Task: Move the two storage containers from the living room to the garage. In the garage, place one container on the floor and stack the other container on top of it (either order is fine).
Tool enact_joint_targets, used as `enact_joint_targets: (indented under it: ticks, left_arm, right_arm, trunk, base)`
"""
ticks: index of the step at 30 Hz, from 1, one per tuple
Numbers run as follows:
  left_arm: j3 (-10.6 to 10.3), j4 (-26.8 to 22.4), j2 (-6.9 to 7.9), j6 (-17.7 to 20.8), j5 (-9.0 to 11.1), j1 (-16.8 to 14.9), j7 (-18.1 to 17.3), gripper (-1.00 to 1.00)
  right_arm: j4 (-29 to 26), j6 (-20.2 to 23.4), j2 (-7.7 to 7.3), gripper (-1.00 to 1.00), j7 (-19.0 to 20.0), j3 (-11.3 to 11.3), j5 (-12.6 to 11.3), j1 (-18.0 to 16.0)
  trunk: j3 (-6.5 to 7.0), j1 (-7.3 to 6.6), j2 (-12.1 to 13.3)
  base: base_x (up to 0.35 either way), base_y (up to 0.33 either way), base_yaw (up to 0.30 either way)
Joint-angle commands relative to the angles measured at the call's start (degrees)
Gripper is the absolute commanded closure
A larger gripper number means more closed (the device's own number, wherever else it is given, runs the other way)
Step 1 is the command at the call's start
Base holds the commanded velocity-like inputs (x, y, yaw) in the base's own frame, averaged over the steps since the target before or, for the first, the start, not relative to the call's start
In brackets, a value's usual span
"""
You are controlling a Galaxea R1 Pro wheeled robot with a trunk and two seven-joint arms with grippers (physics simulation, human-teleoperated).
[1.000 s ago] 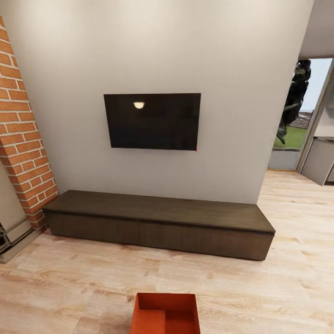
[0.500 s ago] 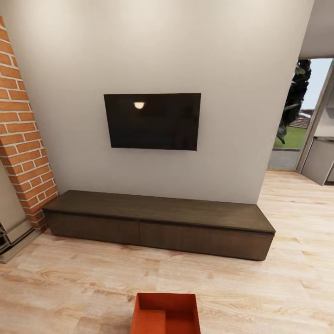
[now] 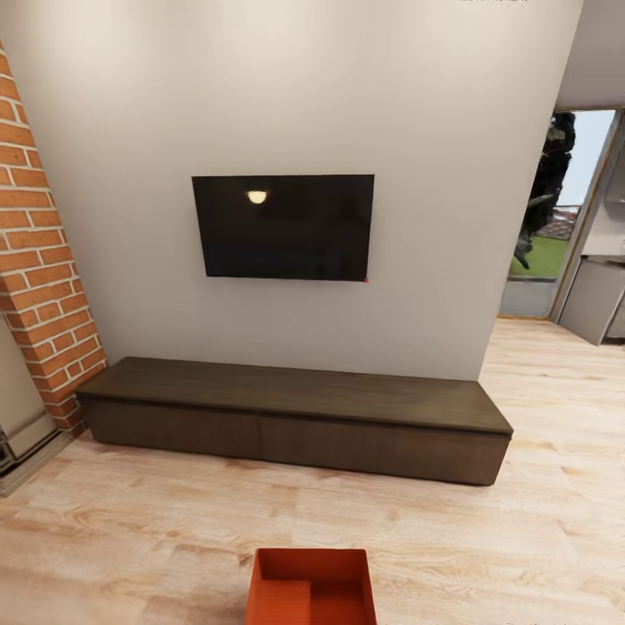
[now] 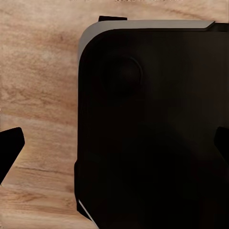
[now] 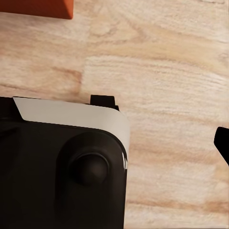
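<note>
Simply, orange-red open storage container (image 3: 311, 588), thin-walled.

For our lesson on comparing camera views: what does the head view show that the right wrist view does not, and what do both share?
Head view alone: the black TV on the pale wall, the dark low cabinet, the brick column and a doorway to the outdoors. Right wrist view alone: the robot's black base. Shared: the light wood plank floor and an orange-red storage container.
</note>
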Motion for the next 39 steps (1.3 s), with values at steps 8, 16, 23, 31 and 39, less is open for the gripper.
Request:
enact_joint_targets:
  ticks: [8, 16, 23, 31, 39]
  left_arm:
    - [0.0, 0.0, -0.02, -0.2, 0.3, 0.0, 0.0, -1.0]
    - [0.0, 0.0, -0.02, -0.2, 0.3, 0.0, 0.0, -1.0]
    - [0.0, 0.0, 0.03, -0.2, 0.3, 0.0, 0.0, -1.0]
    - [0.0, 0.0, 0.06, -0.2, 0.3, 0.0, 0.0, -1.0]
    - [0.0, 0.0, 0.07, -0.2, 0.3, 0.0, 0.0, -1.0]
  right_arm:
    - [0.1, -0.2, -0.02, -1.0, 0.0, 0.5, -0.4, 0.0]
    - [0.1, -0.2, -0.05, -1.0, 0.0, 0.5, -0.4, 0.0]
    - [0.1, -0.2, -0.18, -1.0, 0.0, 0.7, -0.4, 0.0]
    - [0.1, -0.2, -0.23, -1.0, 0.0, 0.8, -0.2, 0.0]
    - [0.1, -0.2, -0.23, -1.0, 0.0, 0.7, -0.4, 0.0]
  trunk:
    - [-0.06, 0.0, 0.0]
    - [-0.06, 0.0, 0.0]
    - [-0.06, 0.0, 0.0]
    - [-0.06, 0.0, 0.0]
    - [-0.06, 0.0, 0.0]
  base:
    - [0.0, 0.0, -0.134]
    - [0.0, 0.0, -0.008]
    - [0.0, 0.0, 0.0]
    - [0.0, 0.0, 0.0]
    - [0.0, 0.126, 0.0]
